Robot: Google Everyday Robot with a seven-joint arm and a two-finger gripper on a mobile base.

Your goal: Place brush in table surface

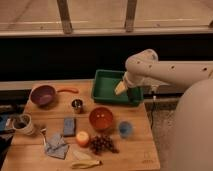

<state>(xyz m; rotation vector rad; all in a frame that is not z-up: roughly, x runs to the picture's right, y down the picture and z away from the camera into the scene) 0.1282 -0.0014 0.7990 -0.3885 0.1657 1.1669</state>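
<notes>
My gripper (131,94) hangs from the white arm (165,72) that reaches in from the right. It is over the right part of the green bin (107,86) at the back of the table. The brush's dark handle shows below the wrist; the rest of it is covered by the gripper and wrist. The light-brown wooden table surface (140,150) lies in front of and to the left of the bin.
On the table are a purple bowl (43,95), an orange stick (67,90), a metal cup (77,105), an orange bowl (101,119), a blue cup (125,129), a blue sponge (69,126), grapes (101,144), a banana (85,163) and a white mug (22,124).
</notes>
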